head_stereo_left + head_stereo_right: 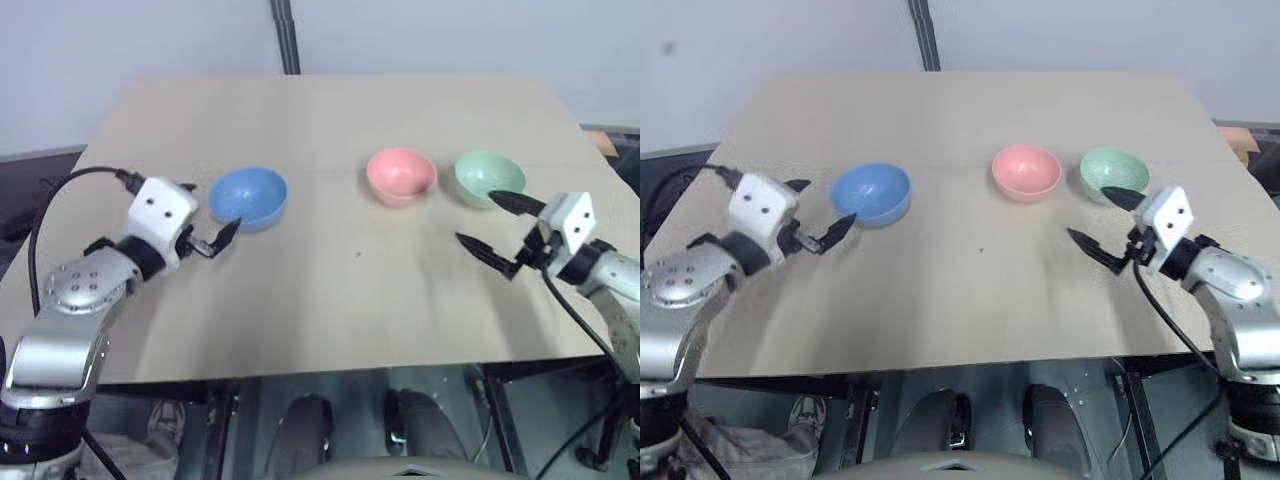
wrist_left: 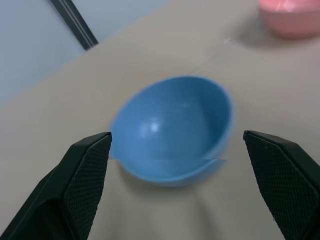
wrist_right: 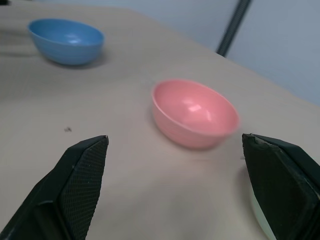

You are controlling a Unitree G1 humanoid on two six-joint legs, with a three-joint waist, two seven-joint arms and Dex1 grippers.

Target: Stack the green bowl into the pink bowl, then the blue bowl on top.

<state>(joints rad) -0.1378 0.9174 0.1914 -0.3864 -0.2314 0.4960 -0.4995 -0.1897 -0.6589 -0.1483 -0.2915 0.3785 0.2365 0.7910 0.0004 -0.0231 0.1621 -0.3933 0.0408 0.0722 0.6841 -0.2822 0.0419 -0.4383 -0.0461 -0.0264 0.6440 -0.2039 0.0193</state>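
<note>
Right claw, its fingers wide apart and empty, hangs just in front of the green bowl near the worktop's right edge, so this arm is nearer; pink bowl stands just left of green, blue bowl sits by the open left claw

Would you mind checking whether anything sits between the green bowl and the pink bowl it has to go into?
Nothing visible does. The green bowl and the pink bowl sit side by side on the table with only a bare strip of tabletop between them. The open right gripper hovers just in front of the green bowl, not between the two.
</note>
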